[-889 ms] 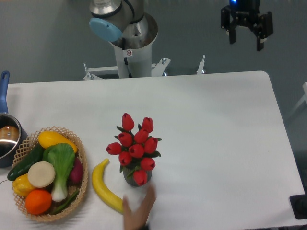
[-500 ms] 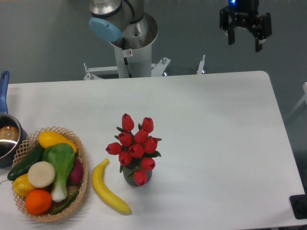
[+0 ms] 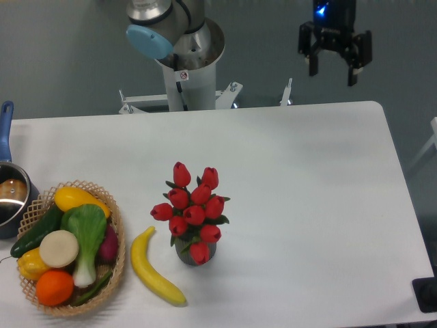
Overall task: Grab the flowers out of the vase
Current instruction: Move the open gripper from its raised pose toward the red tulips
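the flowers (image 3: 193, 210), a bunch of red tulip buds with green leaves, stand upright a little left of and below the centre of the frame. they sit in the vase (image 3: 186, 255), a short dark container mostly hidden under the blooms, which rests on the white table (image 3: 307, 191). just left of the vase lies a yellow banana (image 3: 151, 270), curving from beside the lower buds down toward the bottom edge, close to the vase but apart from it.

further left, in the lower left of the frame, a woven basket (image 3: 117, 254) holds a lemon, a cucumber, a bok choy, an orange, a pale round slice and a purple piece. at the left edge stands a pot with a blue handle (image 3: 6, 124).

the gripper (image 3: 334, 67) hangs in the upper right of the frame, beyond the table's far edge and well apart from the flowers. its two fingers are spread with a clear gap and nothing between them. the arm's base (image 3: 183, 61) stands at the upper middle.
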Robot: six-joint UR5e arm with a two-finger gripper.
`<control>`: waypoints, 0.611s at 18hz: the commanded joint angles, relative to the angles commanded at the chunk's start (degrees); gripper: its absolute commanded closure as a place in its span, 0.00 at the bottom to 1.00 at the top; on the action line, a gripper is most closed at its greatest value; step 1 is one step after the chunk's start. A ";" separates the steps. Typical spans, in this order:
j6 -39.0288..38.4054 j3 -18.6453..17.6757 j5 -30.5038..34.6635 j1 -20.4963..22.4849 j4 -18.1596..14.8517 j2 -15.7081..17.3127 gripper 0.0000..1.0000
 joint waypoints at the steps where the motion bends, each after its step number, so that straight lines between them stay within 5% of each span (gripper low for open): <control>1: -3.68 -0.09 -2.90 0.00 0.00 -0.26 0.00; 11: -17.50 0.00 -19.17 -5.36 1.93 -5.09 0.00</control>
